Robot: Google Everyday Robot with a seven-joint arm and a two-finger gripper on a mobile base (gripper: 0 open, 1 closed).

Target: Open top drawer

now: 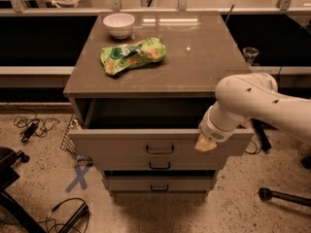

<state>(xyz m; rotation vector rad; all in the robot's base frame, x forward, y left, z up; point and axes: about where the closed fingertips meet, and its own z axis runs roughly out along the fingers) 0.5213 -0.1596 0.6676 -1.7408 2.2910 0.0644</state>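
One arm angles downward, gripper at the open top drawer front, state unclear.

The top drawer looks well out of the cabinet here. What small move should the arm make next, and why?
Probably close the claw on the top drawer's front and pull it further out. The drawer stands well out from under the cabinet top, its inside exposed, but the opening doesn't seem done; the claw sits at the front's right part, away from the bar handle.
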